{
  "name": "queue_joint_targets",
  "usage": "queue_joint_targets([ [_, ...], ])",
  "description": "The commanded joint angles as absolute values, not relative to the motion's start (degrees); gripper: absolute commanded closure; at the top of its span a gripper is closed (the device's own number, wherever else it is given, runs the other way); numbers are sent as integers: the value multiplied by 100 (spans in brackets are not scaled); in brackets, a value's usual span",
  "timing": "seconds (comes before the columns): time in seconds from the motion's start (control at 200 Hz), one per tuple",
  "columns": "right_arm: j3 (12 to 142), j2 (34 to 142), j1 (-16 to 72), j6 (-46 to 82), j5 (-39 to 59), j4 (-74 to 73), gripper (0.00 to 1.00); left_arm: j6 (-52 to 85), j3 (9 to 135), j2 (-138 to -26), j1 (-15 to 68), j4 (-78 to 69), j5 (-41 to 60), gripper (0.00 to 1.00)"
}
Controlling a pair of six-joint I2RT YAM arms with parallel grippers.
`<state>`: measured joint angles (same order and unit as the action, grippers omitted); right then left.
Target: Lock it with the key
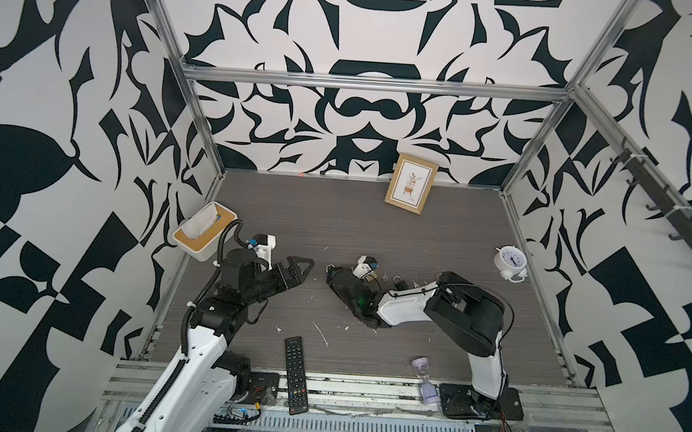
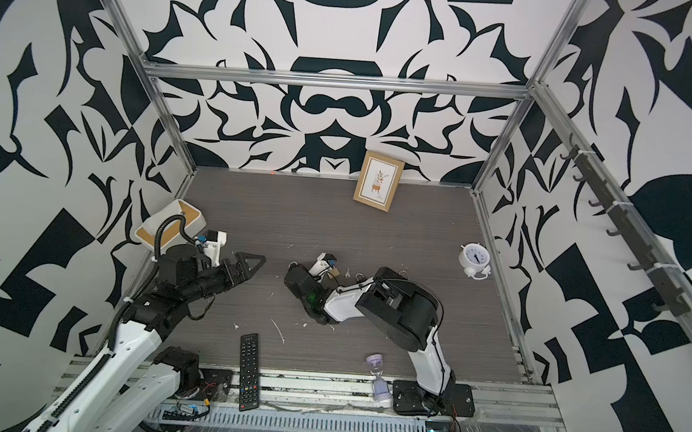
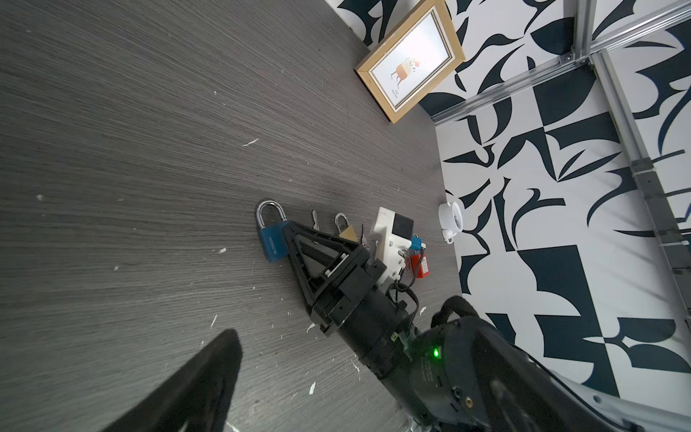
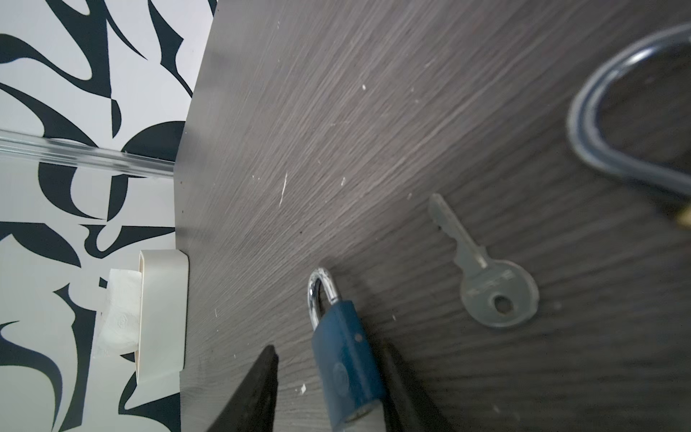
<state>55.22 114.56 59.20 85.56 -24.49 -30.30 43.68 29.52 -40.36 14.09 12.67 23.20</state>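
Noted tissue box point(image 1: 203, 232) at far left edge of surface point(image 1: 377, 227), against the wall. Found left fingers point(image 3: 209, 377) spread wide and empty, just right of the box, pointing toward centre, touching nothing. Logged remote point(image 1: 295, 374) flat near the front edge, well apart from the locks.

At centre, found right fingers point(image 4: 258, 389) partly open, straddling blue padlock point(image 4: 346, 359). Saw a clear gap on one side. Cannot tell whether the other finger touches the lock body or sits just beside it. Not clamped.

Recorded padlock lying flat on the surface. Saw key point(image 4: 486, 284) flat just beside it, apart from it, not in the lock. Further right, noted brass padlock point(image 3: 346, 228) and second key point(image 3: 363, 237), both flat on the surface.

Noted picture frame point(image 1: 411, 184) leaning on the back wall, hourglass point(image 1: 424, 379) on its side at the front edge, alarm clock point(image 1: 510, 262) near the right wall.
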Motion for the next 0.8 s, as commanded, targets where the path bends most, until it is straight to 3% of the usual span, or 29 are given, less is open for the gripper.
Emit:
queue_joint_targets([
  [0.0,5287,11006,5972,8481,-2549,-2707,43,4358,2913,-4030,1389,1289,2171,1],
  [0.24,4698,10194,5967,8327,-2325,-2382,38,4497,2784,-4083,1389,1058,1751,1],
  [0.33,4365,9552,5938,7683,-2074,-2378,38,4268,2857,-4032,1389,1278,668,1],
  [0.41,4180,8779,5786,6721,-1858,-1891,32,3780,2745,-3877,1389,1068,-527,1],
  [0.445,4160,8484,5731,6371,-1831,-1628,30,3529,2607,-3798,1389,673,-942,1],
  [0.58,4469,7374,5543,4735,-1955,-95,2,2150,1759,-3678,1389,-1220,-2225,1],
  [0.7,4728,6813,5128,3715,-1926,841,1,646,964,-4635,1365,-3846,-3077,1],
  [0.795,4708,6373,4528,3266,-1694,1090,1,82,1163,-6113,985,-4414,-3102,1],
])
